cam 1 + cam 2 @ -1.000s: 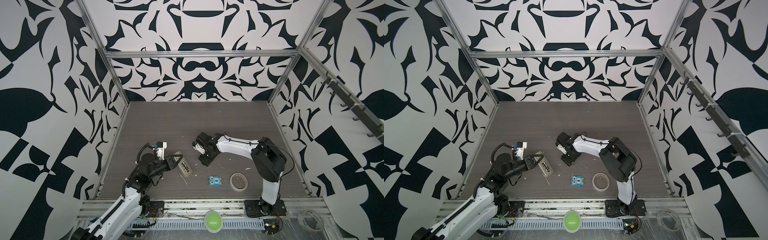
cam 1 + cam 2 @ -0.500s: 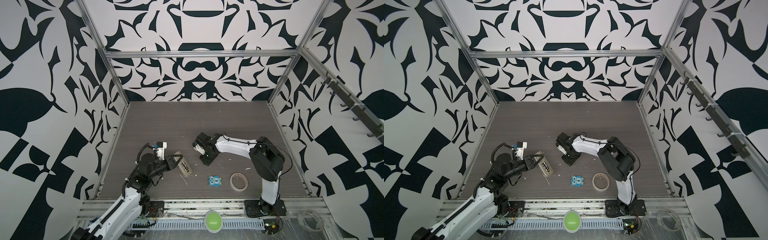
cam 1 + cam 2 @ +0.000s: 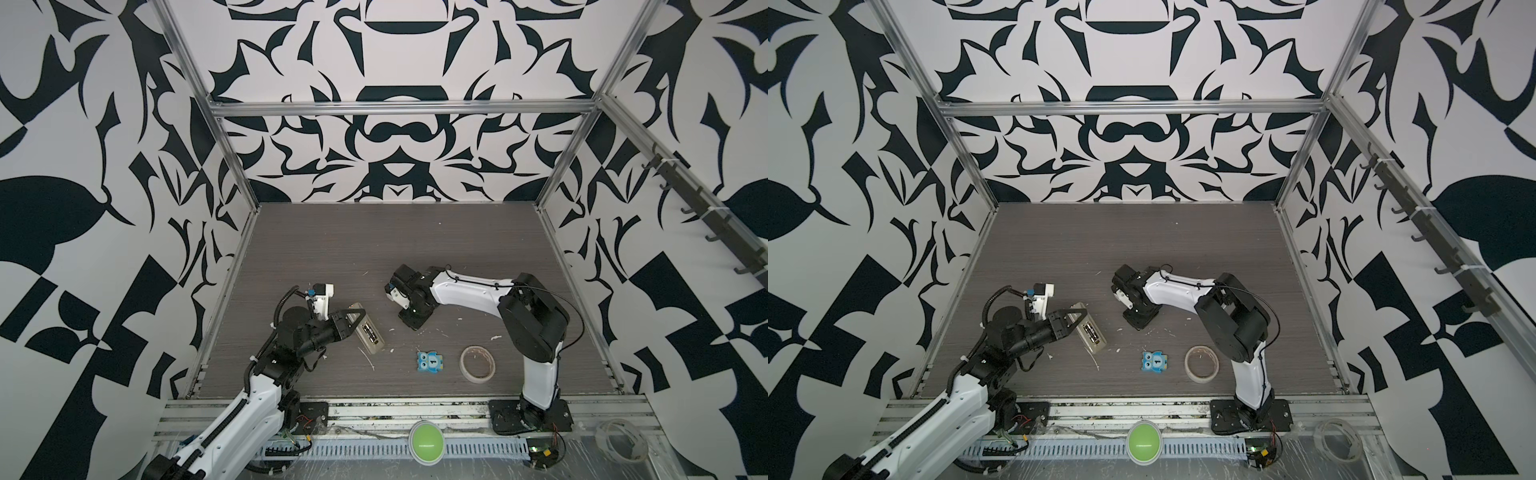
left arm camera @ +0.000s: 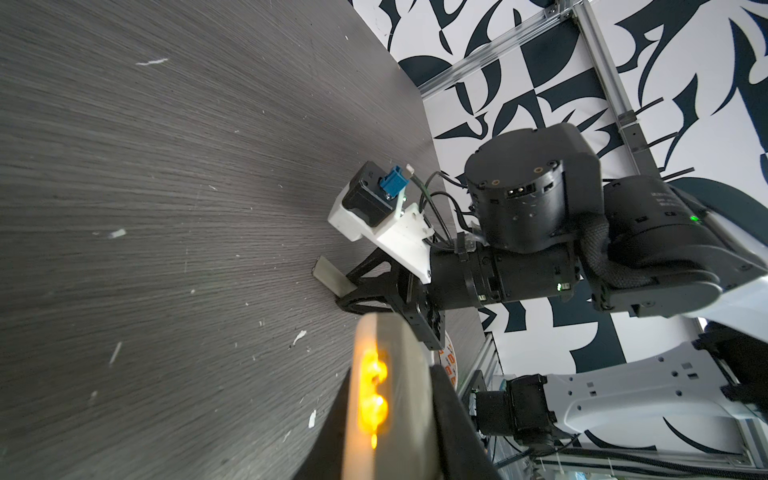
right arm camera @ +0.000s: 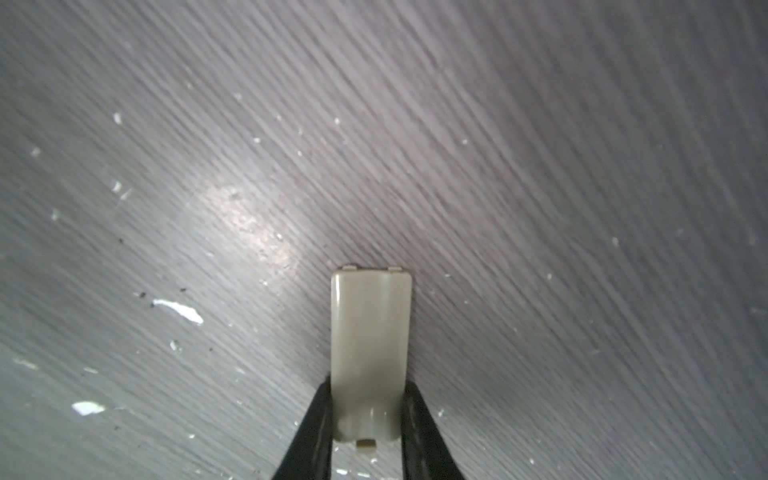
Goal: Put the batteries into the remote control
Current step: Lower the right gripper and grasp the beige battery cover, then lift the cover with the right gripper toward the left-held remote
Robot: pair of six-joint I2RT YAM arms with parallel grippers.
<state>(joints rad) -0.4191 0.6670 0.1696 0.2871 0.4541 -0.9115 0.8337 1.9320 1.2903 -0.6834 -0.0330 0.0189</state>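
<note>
My left gripper (image 3: 352, 318) (image 3: 1074, 319) is shut on one end of the off-white remote control (image 3: 370, 332) (image 3: 1091, 332) and holds it back-up, low over the table at the left. Dark batteries (image 3: 368, 331) lie in its open compartment. In the left wrist view the remote control (image 4: 405, 386) sits between my fingers (image 4: 453, 415), with orange glare in the compartment. My right gripper (image 3: 409, 321) (image 5: 368, 399) points down at mid-table. Its fingertips (image 5: 322, 411) press both sides of a small off-white battery cover (image 5: 371, 332) (image 4: 332, 279) lying flat on the table.
A blue owl tile (image 3: 430, 362) and a roll of tape (image 3: 478, 363) lie near the front, right of the remote. White scraps (image 3: 366, 358) dot the grey table (image 3: 374, 241). Patterned walls enclose three sides. A green button (image 3: 425, 440) sits on the front rail.
The right gripper's jaws have closed in onto the sides of the battery cover. The left arm and the remote have not moved.
</note>
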